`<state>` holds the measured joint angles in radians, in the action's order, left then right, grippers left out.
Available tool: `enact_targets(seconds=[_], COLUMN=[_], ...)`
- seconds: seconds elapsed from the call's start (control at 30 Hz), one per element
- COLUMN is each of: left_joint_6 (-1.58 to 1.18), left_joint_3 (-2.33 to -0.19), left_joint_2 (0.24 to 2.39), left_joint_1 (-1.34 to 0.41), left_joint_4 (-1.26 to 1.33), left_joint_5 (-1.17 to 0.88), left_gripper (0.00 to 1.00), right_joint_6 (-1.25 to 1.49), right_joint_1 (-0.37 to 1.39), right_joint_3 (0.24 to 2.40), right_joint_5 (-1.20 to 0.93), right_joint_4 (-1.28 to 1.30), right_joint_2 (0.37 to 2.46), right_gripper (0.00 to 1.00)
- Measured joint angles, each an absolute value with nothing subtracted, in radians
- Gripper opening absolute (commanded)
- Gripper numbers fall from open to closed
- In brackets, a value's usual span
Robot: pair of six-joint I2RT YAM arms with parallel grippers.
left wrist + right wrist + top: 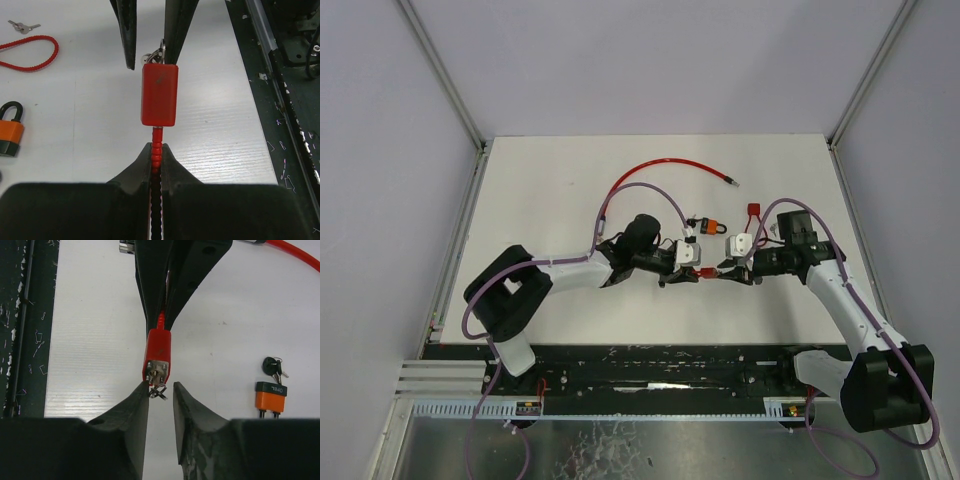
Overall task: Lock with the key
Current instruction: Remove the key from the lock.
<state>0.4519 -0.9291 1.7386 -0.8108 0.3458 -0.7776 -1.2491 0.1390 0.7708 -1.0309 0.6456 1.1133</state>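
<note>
The left gripper (156, 152) has its black fingers (140, 167) clenched on the ribbed red cable neck (157, 142), just behind the red rectangular plastic-cased lock body (159, 95), so the lock is steadied near the middle of the white table (570, 180), between the two arms. Facing it from the right, the right gripper (161, 389) has its black fingers (136, 410) released, with a gap showing between the tips. The small silver metal key (157, 374) seated in the lock's end face pokes toward that gap, its wire ring (159, 391) hanging beside one tip; nothing looks pinched yet. To do this step well, I judge the right fingers should come square onto the key's flat head rather than the loose ring, centred on the keyway's axis, close firmly, and then twist about that axis while the left grip resists the turn without letting the neck roll; an off-centre pinch would likely slip or lever the key out. Outward from the lock, the red plastic-coated cable loop (670, 165) curls toward the far side, and an orange and black padlock (270, 395) with a black-headed key bunch (272, 366) lies just on the far side. No box, tray or bin is in view; the only things holding anything are the left gripper, on the lock's neck, and the keyway, with the key in it
</note>
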Motion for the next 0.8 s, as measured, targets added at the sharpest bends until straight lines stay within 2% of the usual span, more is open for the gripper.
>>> enact_targets(seconds=[0.07, 0.37, 0.43, 0.57, 0.67, 0.8], left_joint_6=[0.452, 0.451, 0.451, 0.452, 0.455, 0.456], left_joint_3=[-0.929, -0.929, -0.929, -0.937, -0.954, -0.968], left_joint_2=[1.739, 1.739, 1.739, 1.742, 1.754, 1.76], left_joint_1=[-0.811, -0.808, -0.809, -0.815, -0.818, -0.818], left_joint_4=[0.343, 0.317, 0.308, 0.286, 0.273, 0.257], left_joint_5=[-0.778, -0.762, -0.758, -0.748, -0.738, -0.734], left_gripper=[0.0, 0.0, 0.0, 0.0, 0.0, 0.0], right_joint_6=[-1.244, -1.222, -1.22, -1.218, -1.219, -1.206], right_joint_1=[0.143, 0.204, 0.219, 0.251, 0.271, 0.28], right_joint_3=[0.767, 0.761, 0.761, 0.761, 0.761, 0.761], right_joint_5=[-1.031, -0.932, -0.899, -0.823, -0.773, -0.749], right_joint_4=[0.638, 0.608, 0.599, 0.582, 0.581, 0.573], right_joint_2=[1.113, 1.097, 1.095, 1.083, 1.071, 1.065], right_gripper=[0.33, 0.1, 0.09, 0.15, 0.12, 0.21])
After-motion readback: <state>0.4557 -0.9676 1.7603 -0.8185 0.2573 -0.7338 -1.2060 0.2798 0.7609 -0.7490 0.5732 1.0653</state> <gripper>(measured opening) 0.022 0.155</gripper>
